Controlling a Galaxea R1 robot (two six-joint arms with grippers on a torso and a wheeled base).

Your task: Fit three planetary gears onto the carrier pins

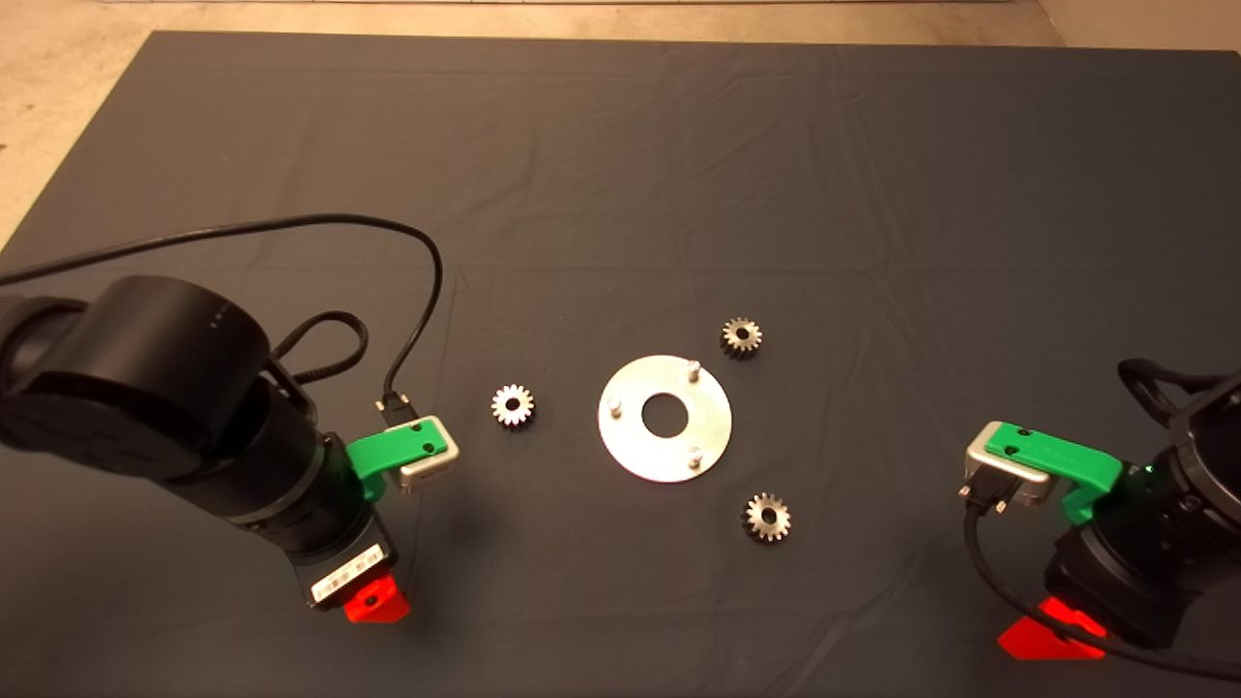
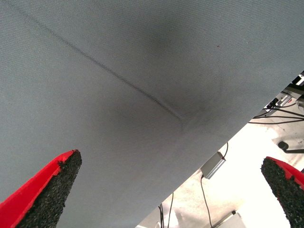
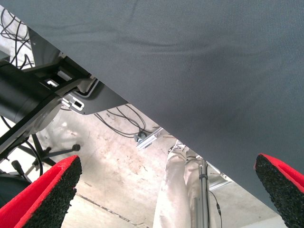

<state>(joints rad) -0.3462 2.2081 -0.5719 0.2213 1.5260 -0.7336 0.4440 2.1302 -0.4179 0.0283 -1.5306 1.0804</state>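
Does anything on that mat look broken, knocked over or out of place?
Nothing stands out. The disc lies flat with its three pins upright and bare; the three gears lie flat on the mat around it, apart from it.

Dim overhead light, soft shadows

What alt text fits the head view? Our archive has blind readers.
A flat round silver disc with three upright pins lies mid-mat, with three small silvery-grey spur gears lying loose around it, none on a pin. The left gripper and right gripper wait at the lower corners, on a dark grey mat.
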